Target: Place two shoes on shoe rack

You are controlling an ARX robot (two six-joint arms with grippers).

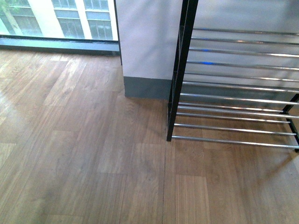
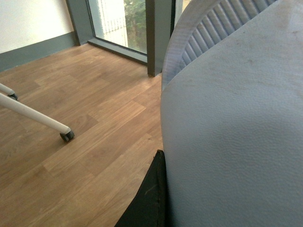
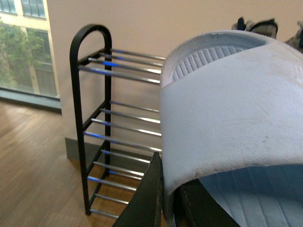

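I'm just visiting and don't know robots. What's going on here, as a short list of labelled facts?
Setting: wood floor beside a window
Shoe rack: black frame with chrome bars; no shoes on the shelves in the front view
Left gripper: holding a pale blue slide close to its camera
Right gripper: holding another pale blue slide, with the rack ahead of it
Top of rack: something dark sits there, too hidden to identify
Progress: neither slide is on the rack yet
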